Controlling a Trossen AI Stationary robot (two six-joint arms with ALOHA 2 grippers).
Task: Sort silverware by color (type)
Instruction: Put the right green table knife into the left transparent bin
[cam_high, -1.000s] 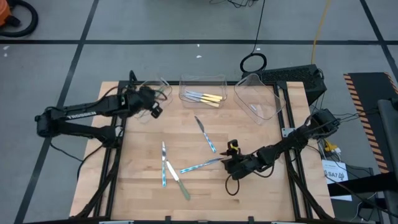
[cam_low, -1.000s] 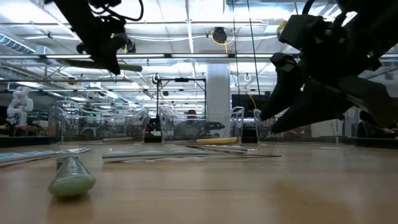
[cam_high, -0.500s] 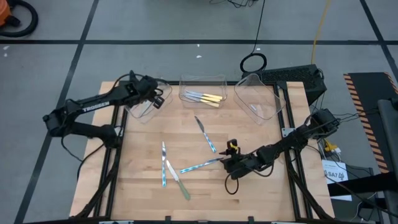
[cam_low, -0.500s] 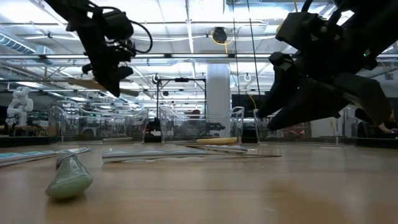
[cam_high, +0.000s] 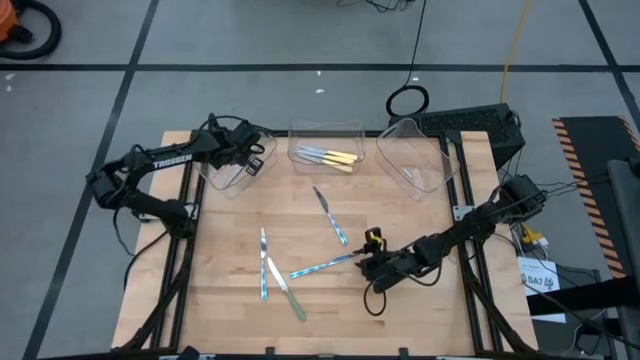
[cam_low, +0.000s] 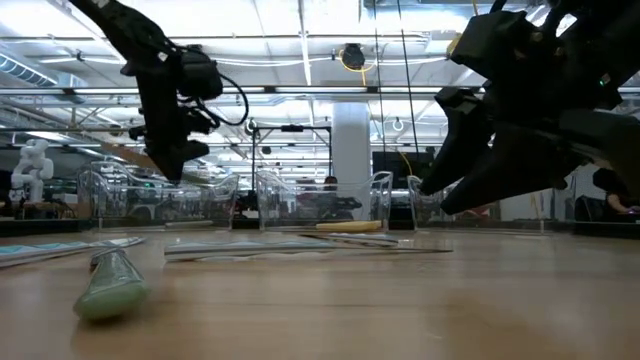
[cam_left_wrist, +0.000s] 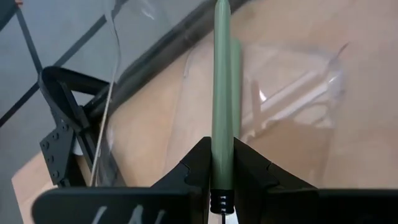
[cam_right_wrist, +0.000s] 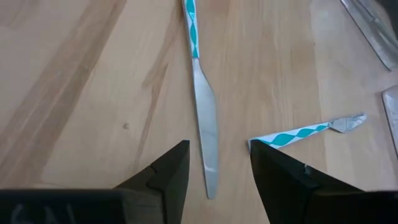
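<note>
The left end effector (cam_left_wrist: 222, 163) was clenched on a green-handled utensil (cam_left_wrist: 222, 93), gripping it at one end so that the handle projected straight forward between the fingers. In the high view this end effector (cam_high: 243, 157) was positioned over the left clear tray (cam_high: 222, 176) at the far left of the wooden surface (cam_high: 230, 300). The left wrist view showed the green handle held above the tray's clear wall and floor, not touching them.

The right end effector (cam_right_wrist: 217, 165) was released, its fingers spread with a gap between them. It was lowered close to the surface, with the blade tip of a blue-patterned knife (cam_right_wrist: 202, 112) lying in that gap; no contact with the knife was visible. A second blue-patterned utensil (cam_right_wrist: 308, 131) lay just beside the right finger. In the high view the right end effector (cam_high: 374, 262) was near the surface's middle right.

Remaining silverware lay loose on the surface:
- one blue-handled knife (cam_high: 331, 215) in the centre;
- one blue-handled utensil (cam_high: 325, 265) beside the right end effector;
- one blue-handled utensil (cam_high: 263, 262) to the left;
- one green-handled utensil (cam_high: 288, 291) crossing near it.

The middle clear tray (cam_high: 326, 132) held yellow-handled utensils (cam_high: 332, 157). The right clear tray (cam_high: 415, 155) stood at the far right; its contents could not be determined.
</note>
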